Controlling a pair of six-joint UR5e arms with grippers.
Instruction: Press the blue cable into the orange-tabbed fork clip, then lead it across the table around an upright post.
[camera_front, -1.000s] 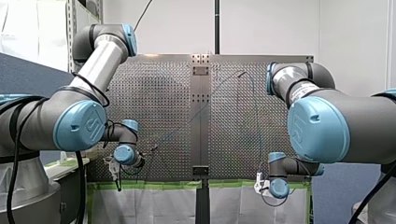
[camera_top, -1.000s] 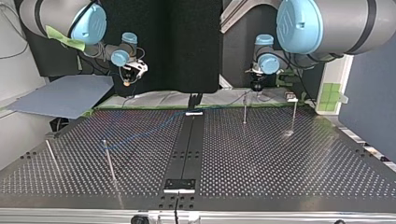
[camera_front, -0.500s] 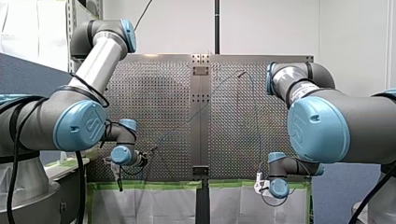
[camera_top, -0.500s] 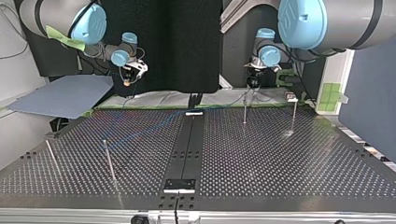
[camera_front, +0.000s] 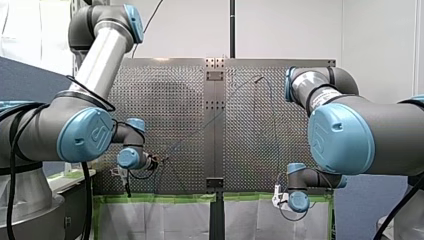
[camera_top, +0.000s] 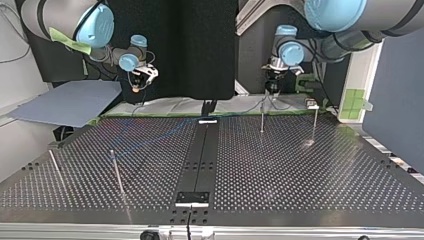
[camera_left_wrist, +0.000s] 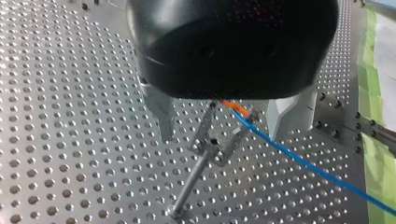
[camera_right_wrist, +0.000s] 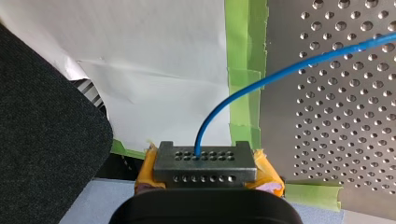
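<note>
In the left wrist view my left gripper (camera_left_wrist: 220, 136) is open, its metal fingers (camera_left_wrist: 161, 116) standing on either side of the fork clip (camera_left_wrist: 212, 147) without touching it. The clip sits on a thin rod and carries an orange tab (camera_left_wrist: 233, 107). The blue cable (camera_left_wrist: 299, 161) leaves the clip by the tab and runs off over the perforated plate. My right gripper (camera_right_wrist: 205, 163), with yellow pads, is shut on the blue cable (camera_right_wrist: 243, 88) off the table's edge. In the top view my left gripper (camera_top: 272, 87) hangs above the clip's rod (camera_top: 262, 119), and my right gripper (camera_top: 137, 82) is at the left.
Thin upright posts stand on the perforated table (camera_top: 300, 170): two at the top view's left (camera_top: 116, 172) (camera_top: 55, 167) and two at its right (camera_top: 314, 125). A dark centre strip (camera_top: 200, 155) splits the table. Green tape (camera_right_wrist: 243, 60) and white paper line the arms' edge.
My left gripper has lifted a little away from the fork clip, and that arm's elbow has risen. My right arm and the cable have not visibly moved.
</note>
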